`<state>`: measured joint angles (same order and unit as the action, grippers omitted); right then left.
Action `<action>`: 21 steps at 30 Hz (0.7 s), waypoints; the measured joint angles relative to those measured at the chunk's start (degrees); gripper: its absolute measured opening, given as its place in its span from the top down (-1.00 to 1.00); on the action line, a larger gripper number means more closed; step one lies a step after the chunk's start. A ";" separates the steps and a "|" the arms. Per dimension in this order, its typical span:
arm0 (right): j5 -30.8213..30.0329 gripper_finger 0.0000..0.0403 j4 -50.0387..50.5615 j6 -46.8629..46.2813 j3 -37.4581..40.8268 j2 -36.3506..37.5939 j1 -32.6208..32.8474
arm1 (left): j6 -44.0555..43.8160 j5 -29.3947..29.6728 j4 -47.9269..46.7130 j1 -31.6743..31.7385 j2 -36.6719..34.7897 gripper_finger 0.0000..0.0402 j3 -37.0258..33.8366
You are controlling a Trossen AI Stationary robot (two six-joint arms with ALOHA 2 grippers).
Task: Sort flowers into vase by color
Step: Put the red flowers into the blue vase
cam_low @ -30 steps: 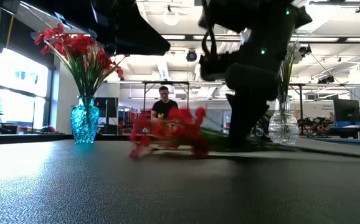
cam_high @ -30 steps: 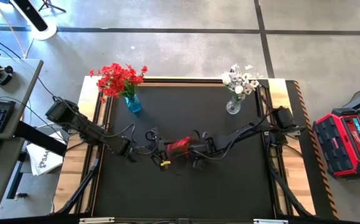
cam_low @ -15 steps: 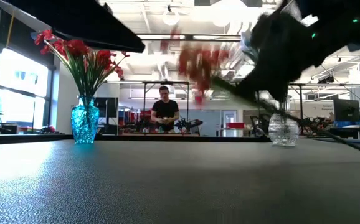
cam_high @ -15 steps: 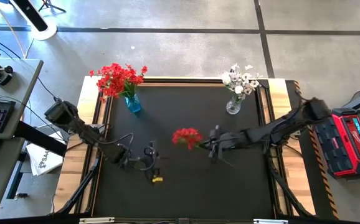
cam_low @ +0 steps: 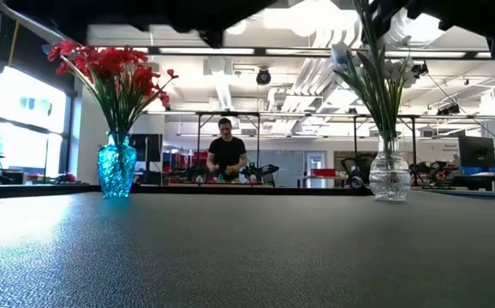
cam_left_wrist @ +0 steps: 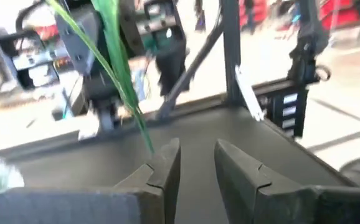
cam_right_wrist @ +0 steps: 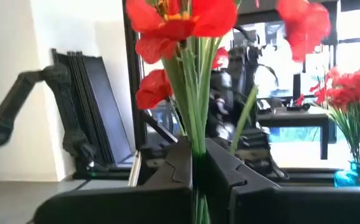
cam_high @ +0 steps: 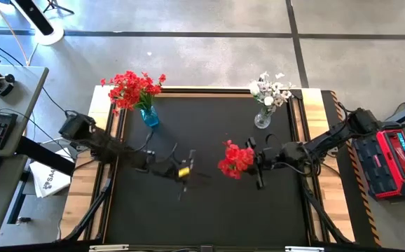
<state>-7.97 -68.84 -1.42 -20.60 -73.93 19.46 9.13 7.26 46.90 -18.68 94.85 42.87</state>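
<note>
Right gripper (cam_high: 257, 162) is clamped on the stem of a red sprig (cam_high: 235, 159), holding it clear of the mat (cam_high: 209, 210) right of centre; in its wrist view the stems (cam_right_wrist: 194, 93) rise straight up between the closed fingers (cam_right_wrist: 174, 168). Left gripper (cam_high: 183, 173) hangs left of centre, jaws narrowly apart and, as far as the blurred wrist view shows, empty. At the far edge stand a blue vase (cam_high: 149, 116) of red flowers (cam_high: 132, 88) (far left) and a clear vase (cam_high: 262, 120) of white flowers (cam_high: 270, 89).

The red sprig (cam_high: 236, 159), a second ago lying on the desk (cam_high: 209, 210) between both pincers, is now lifted clear, stems clamped in the closed right pincer (cam_high: 257, 162). The left pincer (cam_high: 186, 175), parted from it, has moved aside with fingers (cam_left_wrist: 167, 168) narrowed but apart.
</note>
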 joint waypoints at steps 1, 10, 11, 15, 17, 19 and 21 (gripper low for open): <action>-0.07 1.00 -0.49 0.23 0.00 0.00 0.24 | 0.89 -2.54 2.73 1.45 0.93 0.55 0.00; -0.17 1.00 -2.34 2.61 0.00 0.00 0.57 | -1.47 -12.86 9.52 8.28 8.04 0.07 6.26; -0.17 1.00 -2.70 3.15 0.00 0.00 0.53 | -1.48 -13.75 9.21 8.52 9.01 0.01 7.55; -0.20 1.00 -4.02 4.39 0.00 -0.02 0.53 | -1.53 -14.75 9.13 9.07 12.38 -0.12 12.67; -0.20 1.00 -3.90 4.47 0.00 -0.02 0.53 | -1.49 -14.74 7.92 9.42 13.65 -0.13 15.12; -0.20 1.00 -3.88 4.47 0.00 -0.02 0.53 | -1.49 -14.76 5.66 9.71 14.42 -0.13 17.24; -0.20 1.00 -3.87 4.48 0.00 -0.02 0.53 | -1.46 -15.12 2.83 9.94 15.19 -0.12 19.70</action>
<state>-8.16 -72.71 3.06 -20.60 -73.95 19.99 7.67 -7.87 49.73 -8.75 110.04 62.57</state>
